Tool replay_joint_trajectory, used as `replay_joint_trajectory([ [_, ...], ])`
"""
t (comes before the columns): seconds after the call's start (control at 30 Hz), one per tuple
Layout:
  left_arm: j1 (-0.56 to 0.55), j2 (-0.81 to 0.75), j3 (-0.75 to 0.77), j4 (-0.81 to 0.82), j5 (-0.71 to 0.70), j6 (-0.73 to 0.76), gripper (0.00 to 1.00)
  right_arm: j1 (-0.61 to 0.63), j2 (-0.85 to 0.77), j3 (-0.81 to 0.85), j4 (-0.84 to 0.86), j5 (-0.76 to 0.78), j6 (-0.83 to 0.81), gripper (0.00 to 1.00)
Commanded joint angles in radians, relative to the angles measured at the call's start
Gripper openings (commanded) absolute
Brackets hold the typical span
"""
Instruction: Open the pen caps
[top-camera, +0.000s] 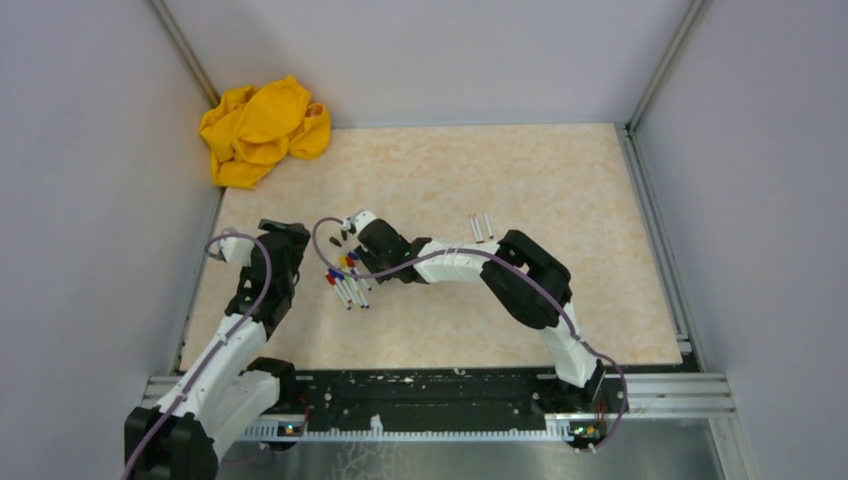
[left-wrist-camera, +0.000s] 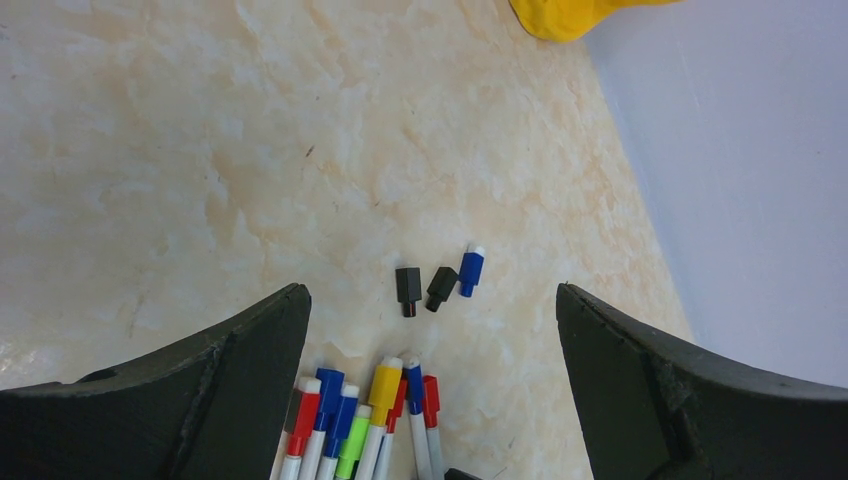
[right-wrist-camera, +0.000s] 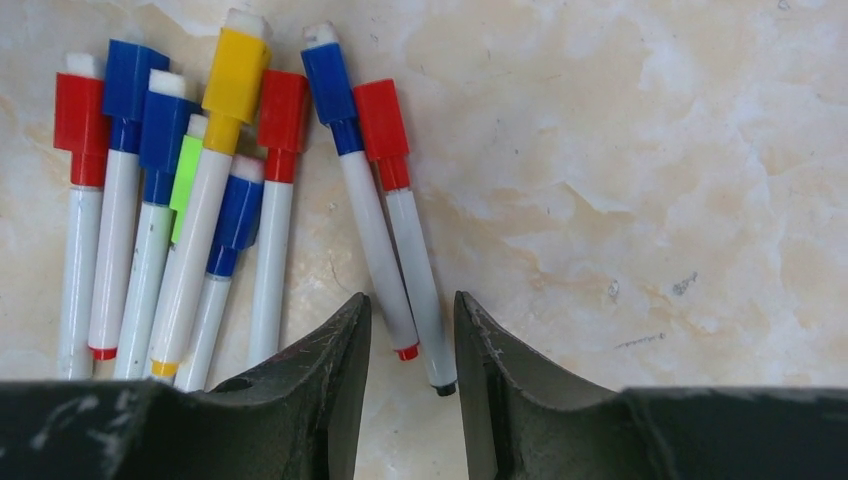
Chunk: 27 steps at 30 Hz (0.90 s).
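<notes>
Pen caps (right-wrist-camera: 235, 75): smooth, glossy coloured plastic. Marker barrels (right-wrist-camera: 270, 260): smooth white plastic. Table (left-wrist-camera: 200, 150): matt, marbled beige surface. Cloth (top-camera: 262, 128): crumpled yellow fabric. Fingers (right-wrist-camera: 320, 400) of the right gripper (right-wrist-camera: 410, 300): matt black, scuffed.

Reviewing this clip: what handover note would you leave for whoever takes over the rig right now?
Left end effector: open and empty.
Right end effector: part-closed around two marker barrels; grip unclear.
Done: three loose caps (two black, one blue) lie beyond the bundle; three bare barrels are set aside.
To do: nine capped markers remain in the bundle.
</notes>
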<state>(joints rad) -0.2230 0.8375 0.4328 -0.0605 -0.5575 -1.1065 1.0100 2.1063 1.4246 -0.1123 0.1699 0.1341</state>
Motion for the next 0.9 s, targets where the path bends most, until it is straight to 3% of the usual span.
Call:
replay_joint_trajectory([
  [0.0,-0.004,-0.014,-0.013,0.009,-0.015,-0.001,0.98,0.011,-0.086,-0.041,0.035,0.047,-0.020,0.36],
  [0.4,-0.004,-0.024,-0.014,0.005,-0.020,-0.005,0.98,0.024,-0.152,-0.068,0.079,0.100,-0.053,0.36],
  [0.87,-0.004,-0.040,-0.012,0.005,-0.033,-0.001,0.98,0.012,-0.044,0.025,0.038,0.072,-0.080,0.36],
])
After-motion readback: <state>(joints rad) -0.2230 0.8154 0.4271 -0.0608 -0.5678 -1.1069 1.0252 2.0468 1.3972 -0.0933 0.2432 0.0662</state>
